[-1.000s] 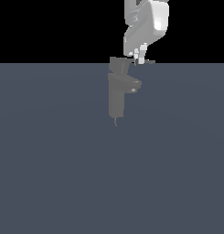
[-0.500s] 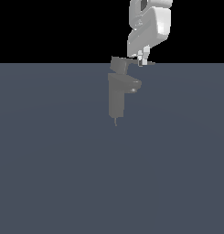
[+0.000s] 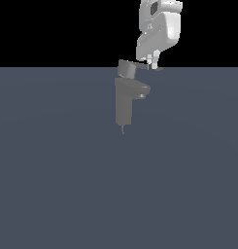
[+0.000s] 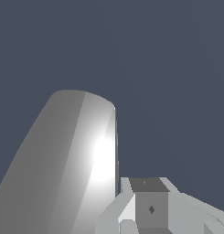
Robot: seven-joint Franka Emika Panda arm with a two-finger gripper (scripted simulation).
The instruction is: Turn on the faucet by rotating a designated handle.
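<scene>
The thin, flat, lighter-grey lever handle (image 3: 148, 67) with its blocky cylindrical hub is seen topping the small matte grey faucet (image 3: 124, 104), a tall rectangular column with a short stubby spout; the blade's free end lies directly beneath the pincer, while the hub sits below it and off toward the exterior view's left; the column stands upright further below on that same side, on the flat dark slate-blue floor (image 3: 52, 185), with the spout pointing toward the exterior view's right, under the blade. The white gripper (image 3: 152, 62) is held pointing downward at the blade's end, its fingertips touching or just above the blade, which cannot be told; whether the pincer is released or clenched cannot be told either, the fingers being too small and close together. The white arm is seen descending steeply from above, its wrist nearly vertical. In the wrist view a broad, rounded, glossy grey surface (image 4: 72, 160) is shown close beside a blocky grey gripper part (image 4: 150, 205).
</scene>
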